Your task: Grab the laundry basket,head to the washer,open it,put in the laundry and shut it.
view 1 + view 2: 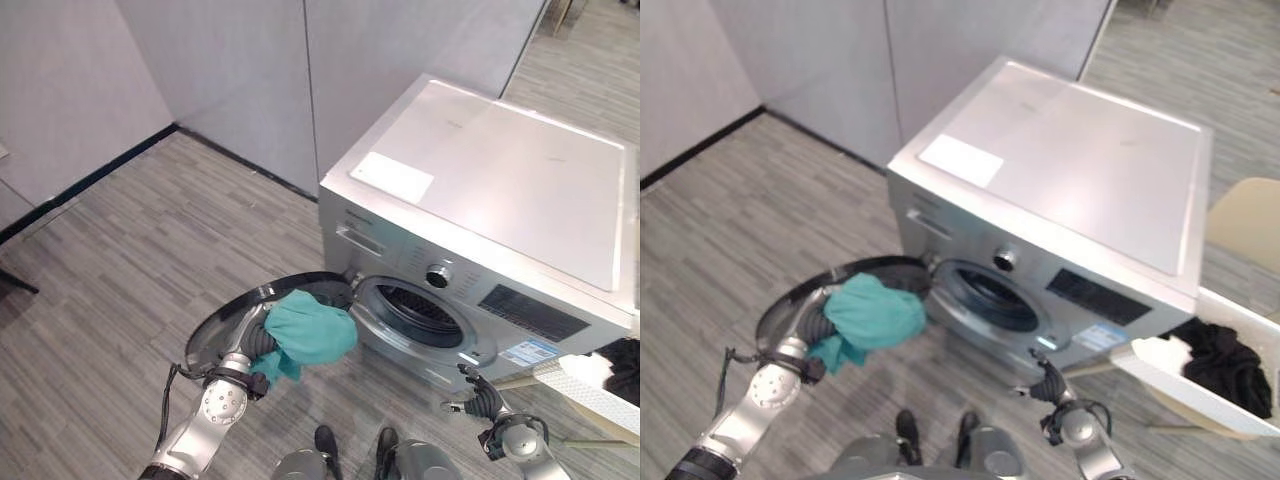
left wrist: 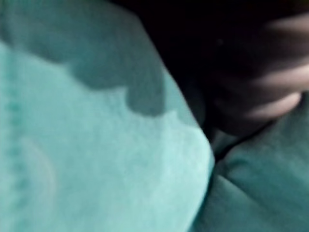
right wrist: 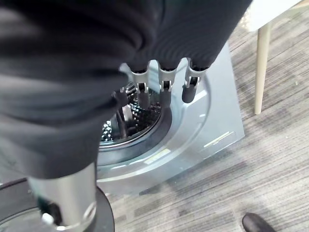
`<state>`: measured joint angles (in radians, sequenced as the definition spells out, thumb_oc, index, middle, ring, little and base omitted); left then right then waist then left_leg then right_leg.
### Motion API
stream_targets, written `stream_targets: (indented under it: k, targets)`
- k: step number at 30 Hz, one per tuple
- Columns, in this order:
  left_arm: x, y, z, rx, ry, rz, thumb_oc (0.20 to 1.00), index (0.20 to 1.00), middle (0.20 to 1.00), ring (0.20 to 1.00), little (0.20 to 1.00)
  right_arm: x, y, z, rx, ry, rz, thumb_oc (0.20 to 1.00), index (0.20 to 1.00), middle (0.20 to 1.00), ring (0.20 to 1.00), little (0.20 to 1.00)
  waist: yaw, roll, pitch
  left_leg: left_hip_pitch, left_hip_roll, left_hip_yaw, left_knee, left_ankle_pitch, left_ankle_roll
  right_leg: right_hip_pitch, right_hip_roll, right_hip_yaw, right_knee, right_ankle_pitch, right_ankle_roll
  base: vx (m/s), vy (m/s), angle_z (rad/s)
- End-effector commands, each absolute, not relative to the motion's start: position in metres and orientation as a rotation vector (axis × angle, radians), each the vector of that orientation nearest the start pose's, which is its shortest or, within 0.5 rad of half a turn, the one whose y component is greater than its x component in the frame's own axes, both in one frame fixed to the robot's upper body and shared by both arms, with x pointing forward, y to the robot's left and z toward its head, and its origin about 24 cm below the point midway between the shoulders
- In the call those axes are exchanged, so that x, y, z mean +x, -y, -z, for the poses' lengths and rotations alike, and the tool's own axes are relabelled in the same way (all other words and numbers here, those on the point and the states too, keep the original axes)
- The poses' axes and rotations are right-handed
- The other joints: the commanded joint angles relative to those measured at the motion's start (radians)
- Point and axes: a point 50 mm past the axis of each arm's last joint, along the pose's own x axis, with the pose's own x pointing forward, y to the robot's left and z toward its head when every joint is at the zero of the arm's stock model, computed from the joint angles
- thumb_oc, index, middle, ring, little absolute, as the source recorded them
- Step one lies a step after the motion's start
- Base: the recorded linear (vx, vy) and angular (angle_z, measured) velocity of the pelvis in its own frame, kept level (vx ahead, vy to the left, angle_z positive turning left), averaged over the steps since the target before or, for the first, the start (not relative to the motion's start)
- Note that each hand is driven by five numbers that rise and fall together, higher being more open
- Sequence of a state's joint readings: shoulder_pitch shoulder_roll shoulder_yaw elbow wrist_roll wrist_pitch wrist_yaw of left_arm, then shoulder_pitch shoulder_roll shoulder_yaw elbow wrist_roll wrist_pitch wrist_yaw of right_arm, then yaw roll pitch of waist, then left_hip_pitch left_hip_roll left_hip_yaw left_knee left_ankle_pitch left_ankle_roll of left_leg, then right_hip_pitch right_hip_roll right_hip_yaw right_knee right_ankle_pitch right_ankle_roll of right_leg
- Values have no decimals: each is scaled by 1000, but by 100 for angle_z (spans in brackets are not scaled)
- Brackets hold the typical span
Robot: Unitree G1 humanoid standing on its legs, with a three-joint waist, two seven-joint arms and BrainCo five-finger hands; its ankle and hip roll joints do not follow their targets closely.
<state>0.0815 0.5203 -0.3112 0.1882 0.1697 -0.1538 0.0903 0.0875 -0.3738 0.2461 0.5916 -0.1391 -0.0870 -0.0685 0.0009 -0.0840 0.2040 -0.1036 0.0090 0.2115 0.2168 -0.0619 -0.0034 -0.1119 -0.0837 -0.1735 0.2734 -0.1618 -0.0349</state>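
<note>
The silver front-loading washer [image 1: 500, 170] stands ahead with its round door [image 1: 235, 315] swung open to the left, so the drum opening [image 1: 420, 315] shows. My left hand [image 1: 262, 343] is shut on a bunched teal cloth [image 1: 310, 330], held in the air in front of the open door and just left of the drum opening. Teal cloth [image 2: 96, 159] lies close against the hand in the left wrist view. Low at the right, my right hand [image 1: 482, 400] hangs open and holds nothing, its fingers [image 3: 164, 92] pointing toward the drum. The white laundry basket [image 1: 1170, 370] sits right of the washer with dark clothes [image 1: 1225, 360] inside.
Grey partition walls [image 1: 250, 80] stand behind and left of the washer. A beige seat [image 1: 1245, 220] on pale wooden legs [image 3: 260, 72] is by the basket. Grey plank floor [image 1: 120, 260] stretches to the left.
</note>
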Motion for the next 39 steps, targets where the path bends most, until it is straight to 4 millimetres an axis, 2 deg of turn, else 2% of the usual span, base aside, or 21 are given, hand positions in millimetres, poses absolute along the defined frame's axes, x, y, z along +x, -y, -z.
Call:
stream_targets:
  k: [1,3,4,6,7,10,13,14,16,19,20,22,23,24,27,28,31,34,39]
  targets:
    - [229,-192,-10,609,-39,224,200,200,200,200,200,195,229,75,-591,-519,-97,1000,1000,1000,1000,1000,4,-12,-15,-2,-2,-130,-65,-19,-41,127,30,30,-239,102,127,94,105,-62]
    - [229,-190,-4,589,-66,214,200,200,200,200,200,196,233,76,-597,-529,-72,1000,1000,1000,1000,1000,16,-6,-10,-33,-32,-270,-104,10,-42,118,43,86,-236,106,127,52,55,-68]
    - [230,-189,0,585,-82,220,200,200,200,200,200,195,236,77,-594,-542,-60,1000,1000,1000,1000,1000,10,1,-15,-23,-31,-279,-131,16,-40,116,49,104,-235,98,127,69,109,-84]
    - [227,-194,9,584,-135,204,200,200,200,200,200,191,237,82,-593,-570,-49,1000,1000,1000,1000,1000,-14,8,-23,8,-18,-241,-163,22,-18,87,52,145,-195,91,129,66,198,-88]
    - [227,-194,9,584,-135,203,200,200,200,200,200,191,237,82,-594,-570,-49,1000,1000,1000,1000,1000,-11,8,-24,8,-18,-237,-163,22,-18,84,52,149,-192,89,130,17,180,-85]
    - [229,-207,11,610,-167,161,200,200,200,200,200,194,233,80,-584,-561,-49,1000,1000,1000,1000,1000,-17,1,-10,15,-9,-169,-155,7,2,30,57,197,-131,89,140,-34,124,-105]
    - [237,-219,7,641,-163,102,200,200,200,200,200,203,229,76,-580,-535,-47,1000,1000,1000,1000,1000,-21,-4,22,-1,5,-97,-124,-17,18,-47,48,201,-58,99,154,-135,97,-86]
    - [245,-223,1,635,-141,68,200,200,200,200,200,209,227,71,-576,-507,-47,1000,1000,1000,1000,1000,-24,-8,50,-21,14,-55,-90,-33,23,-87,32,174,-26,107,160,-133,49,-101]
    - [249,-224,-2,626,-132,50,200,200,200,200,200,213,227,68,-573,-493,-40,1000,1000,1000,1000,1000,-24,-11,63,-42,20,-38,-63,-42,26,-107,22,160,-11,110,160,-155,4,-101]
    - [263,-221,-8,539,-107,-12,200,200,200,200,200,226,227,56,-566,-435,-10,1000,1000,1000,1000,1000,-31,-19,112,-161,45,-11,73,-79,37,-202,-5,126,57,102,145,-192,-42,-22]
    - [263,-221,-8,539,-107,-12,200,200,200,200,200,226,227,56,-566,-435,-10,1000,1000,1000,1000,1000,-31,-19,112,-162,45,-11,73,-79,37,-202,-5,126,57,102,145,-203,-59,-11]
    - [271,-215,-10,400,-99,-65,200,200,200,200,200,238,226,42,-548,-373,24,1000,1000,1000,1000,1000,-47,-10,131,-293,52,-16,200,-107,50,-316,-11,120,131,78,119,-135,-70,-17]
    - [275,-211,-11,345,-97,-81,200,200,200,200,200,243,225,37,-541,-349,38,1000,1000,1000,1000,1000,-56,-2,135,-329,56,-32,258,-154,50,-352,-5,127,181,32,113,3,-41,-14]
    - [275,-211,-11,345,-97,-81,200,200,200,200,200,243,225,37,-541,-349,38,1000,1000,1000,1000,1000,-56,-2,134,-330,56,-32,259,-154,50,-353,-5,126,181,32,113,-9,-43,-11]
    - [292,-206,-25,244,-44,-140,200,200,200,200,200,262,220,15,-516,-244,68,1000,1000,1000,1000,1000,-85,13,140,-521,90,-40,452,-199,62,-536,6,137,340,-25,79,-101,-74,-7]
    - [301,-204,-36,202,-6,-176,200,200,200,200,200,270,216,3,-500,-184,79,1000,1000,1000,1000,1000,-95,18,147,-610,104,-44,538,-225,72,-629,11,142,426,-52,63,-46,-63,-18]
    - [309,-202,-45,162,26,-201,200,200,200,200,200,276,215,-8,-478,-135,100,1000,1000,1000,1000,1000,-102,23,144,-701,120,-44,619,-253,73,-720,16,149,498,-83,48,-14,-55,-16]
    - [324,-201,-69,127,106,-229,200,200,200,200,200,283,215,-24,-445,-60,136,1000,1000,1000,1000,1000,-109,34,131,-859,147,-74,764,-314,91,-875,27,146,634,-141,37,34,-43,-6]
    - [342,-198,-100,99,196,-266,200,200,200,200,200,286,214,-32,-428,-13,154,1000,1000,1000,1000,1000,-119,46,106,-1041,176,-119,961,-401,112,-1044,17,146,812,-221,17,67,-47,-2]
